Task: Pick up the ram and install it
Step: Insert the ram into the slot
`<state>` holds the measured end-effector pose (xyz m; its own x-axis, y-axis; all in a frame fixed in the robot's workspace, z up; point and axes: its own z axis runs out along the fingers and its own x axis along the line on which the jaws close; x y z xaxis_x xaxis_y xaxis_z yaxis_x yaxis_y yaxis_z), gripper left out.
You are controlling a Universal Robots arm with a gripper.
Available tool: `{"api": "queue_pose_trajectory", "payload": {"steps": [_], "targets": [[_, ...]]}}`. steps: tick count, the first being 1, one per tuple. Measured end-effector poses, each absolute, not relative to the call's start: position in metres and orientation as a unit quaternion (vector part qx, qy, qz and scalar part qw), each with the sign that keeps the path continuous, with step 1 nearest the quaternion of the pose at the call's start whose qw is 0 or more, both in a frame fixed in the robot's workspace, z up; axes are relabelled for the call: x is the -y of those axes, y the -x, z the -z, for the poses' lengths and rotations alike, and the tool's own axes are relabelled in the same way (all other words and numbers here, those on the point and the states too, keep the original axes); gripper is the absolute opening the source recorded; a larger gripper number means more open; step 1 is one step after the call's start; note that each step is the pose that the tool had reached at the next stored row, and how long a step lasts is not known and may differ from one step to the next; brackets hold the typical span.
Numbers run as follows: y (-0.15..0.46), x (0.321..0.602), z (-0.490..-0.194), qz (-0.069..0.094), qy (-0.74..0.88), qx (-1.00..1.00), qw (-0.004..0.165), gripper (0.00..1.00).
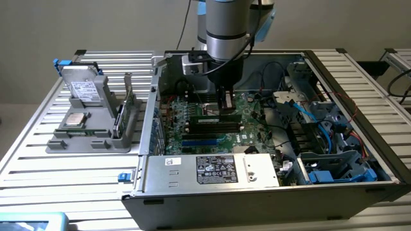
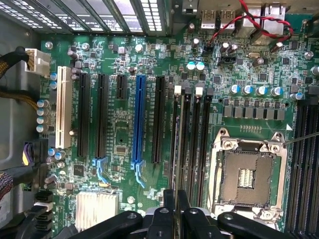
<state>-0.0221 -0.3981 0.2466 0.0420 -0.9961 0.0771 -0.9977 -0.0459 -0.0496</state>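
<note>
— Where is the ram from your station?
— I see the ram (image 1: 209,117) inside the case (image 1: 257,207), standing on edge along the black memory slots (image 1: 215,127) near the middle of the case; whether it is fully seated I cannot tell.
— And the hand?
— My gripper (image 1: 224,109) sits low in the case, right on top of the stick; in the wrist view the gripper (image 2: 173,211) has its 2 fingers (image 2: 168,214) drawn narrow, pinching the stick's thin upper edge, in line with 1 of the 4 slots.
— Anything outside the case?
— A gray tray (image 1: 90,142) sits to the exterior view's left of the case, well apart from the arm; it holds a silver processor (image 1: 76,119) and a drive (image 1: 83,89).
</note>
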Motion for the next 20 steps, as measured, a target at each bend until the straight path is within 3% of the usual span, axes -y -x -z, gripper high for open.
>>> {"api": "queue_pose_trajectory", "payload": {"steps": [20], "targets": [[0.0232,0.398,-0.2362,-0.044,-0.723,0.69,0.013,0.14]]}}
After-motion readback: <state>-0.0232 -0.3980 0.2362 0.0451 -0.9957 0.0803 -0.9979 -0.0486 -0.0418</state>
